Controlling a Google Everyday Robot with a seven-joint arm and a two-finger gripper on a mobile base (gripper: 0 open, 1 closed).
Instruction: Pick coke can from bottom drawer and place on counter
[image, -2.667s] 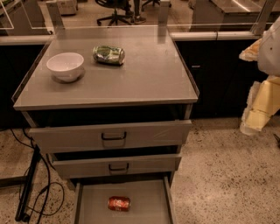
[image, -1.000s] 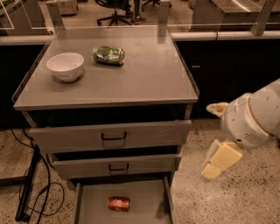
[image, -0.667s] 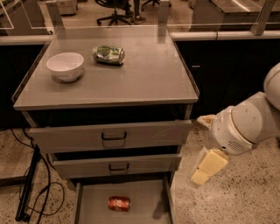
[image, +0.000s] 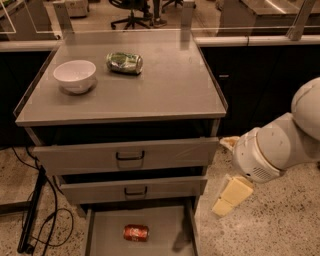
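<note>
The end effector (image: 220, 176) is on the right side of the cabinet, low down and in the air above the floor (image: 270, 225). It is at the end of a fat white arm (image: 280, 145). Its two yellow fingers (image: 232, 195) are spread apart, and they hold nothing. One finger peeks out up high by the arm. The other one is lower and points down to the floor.

The coke can (image: 136, 232) is below the end effector and off to its left. It lies on its side in the bottom drawer (image: 172, 225), which is pulled out. The can is well apart from the end effector.

Two more drawers sit above that one. The middle drawer (image: 131, 189) is level with the end effector, to its left. The top drawer (image: 127, 155) is a bit higher.

The counter (image: 165, 90) is up above the end effector and to its left. A white bowl (image: 75, 75) stands on it, far over on the left. A green can (image: 124, 63) lies on its side near the bowl.

Black cables (image: 35, 220) lie on the floor on the far left.
</note>
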